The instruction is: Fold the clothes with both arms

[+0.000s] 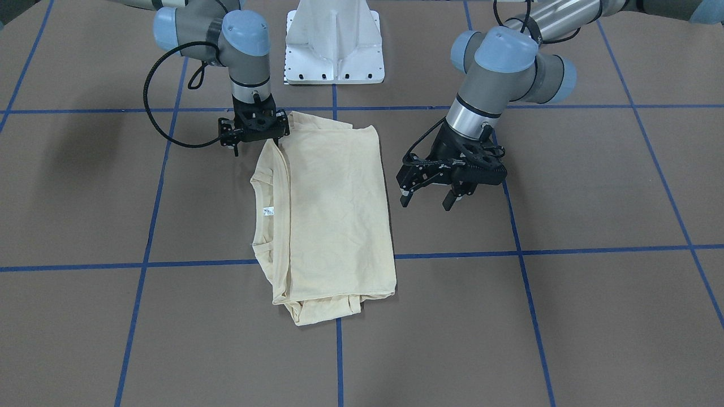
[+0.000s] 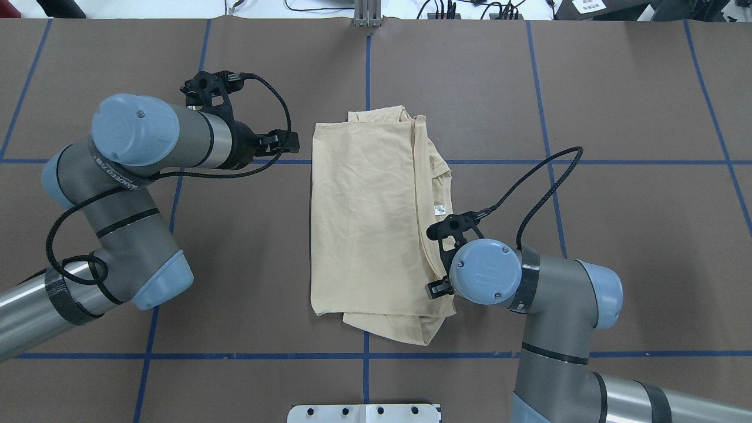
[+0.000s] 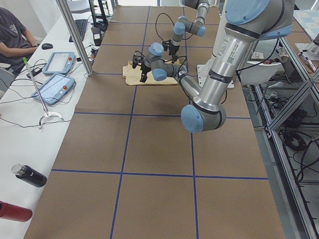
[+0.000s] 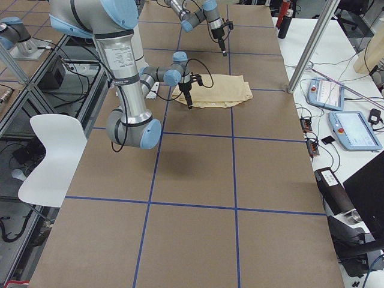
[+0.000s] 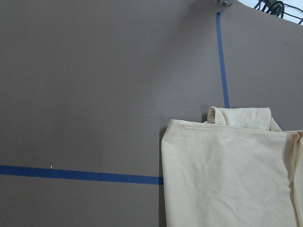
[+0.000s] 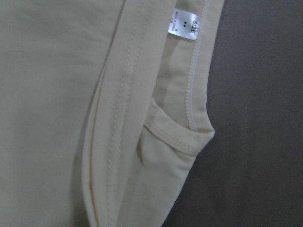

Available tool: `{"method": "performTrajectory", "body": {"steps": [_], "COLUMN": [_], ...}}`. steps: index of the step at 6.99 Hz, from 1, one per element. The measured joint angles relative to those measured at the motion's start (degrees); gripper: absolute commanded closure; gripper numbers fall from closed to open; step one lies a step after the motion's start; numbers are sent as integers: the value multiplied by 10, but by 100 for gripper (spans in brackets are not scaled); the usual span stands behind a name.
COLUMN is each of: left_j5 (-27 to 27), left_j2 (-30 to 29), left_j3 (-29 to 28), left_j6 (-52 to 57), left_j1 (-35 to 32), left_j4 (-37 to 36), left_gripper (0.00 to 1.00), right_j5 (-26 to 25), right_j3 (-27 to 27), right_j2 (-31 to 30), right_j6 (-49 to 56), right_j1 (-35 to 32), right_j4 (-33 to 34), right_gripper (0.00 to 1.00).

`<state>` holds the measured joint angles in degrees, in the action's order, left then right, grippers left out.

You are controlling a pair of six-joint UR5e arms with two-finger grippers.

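The T-shirt (image 1: 334, 203) lies flat in the middle of the worktop (image 1: 594, 186), already folded into a long panel. Its print is out of sight, and the collar and white neck label (image 6: 184, 23) show along its left edge in the front-facing view.

My left gripper (image 1: 427, 200) hangs just off the right edge of the cloth in that view. Its fingers are spread wide and it holds nothing. My right gripper (image 1: 255, 145) sits at the upper left corner of the panel. Its fingers look parted too, one tip off the cloth over bare worktop, and I see no fabric lifted, so I judge it empty.

I take the step in hand to be picking up for the next fold. To do it well:

- Bring each gripper down onto an edge, not the middle, so the pinch takes every layer. The tucked sleeve bunches at both ends could slip out otherwise.
- On the right, bite inboard of the collar seam, because the ribbing alone would stretch.
- Close both grippers before lifting.
- Raise them together and level, and keep the cloth lightly taut between them so the panel doesn't skew or drag.
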<state>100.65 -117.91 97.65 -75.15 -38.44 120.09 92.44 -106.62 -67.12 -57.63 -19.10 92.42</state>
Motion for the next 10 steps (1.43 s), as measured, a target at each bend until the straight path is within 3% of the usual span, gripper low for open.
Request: {"method": "performTrajectory", "body": {"steps": [3, 6, 8, 10], "left_j5": [0, 0, 0, 1], "left_j2": [-5, -6, -6, -5], "left_j3": [0, -3, -6, -7], "left_j6": [0, 2, 3, 4], "left_j1": [1, 1, 1, 2], "left_j4": [0, 0, 0, 0], "left_gripper": [0, 0, 0, 0], "right_j5": [10, 37, 38, 36], "right_j3": [-18, -14, 37, 128], "right_j2": [-41, -3, 64, 102], "right_j6": [28, 66, 75, 76], "right_j1": [-22, -73, -95, -100], "right_j4": [-5, -6, -12, -84], "right_gripper": [0, 0, 0, 0]}}
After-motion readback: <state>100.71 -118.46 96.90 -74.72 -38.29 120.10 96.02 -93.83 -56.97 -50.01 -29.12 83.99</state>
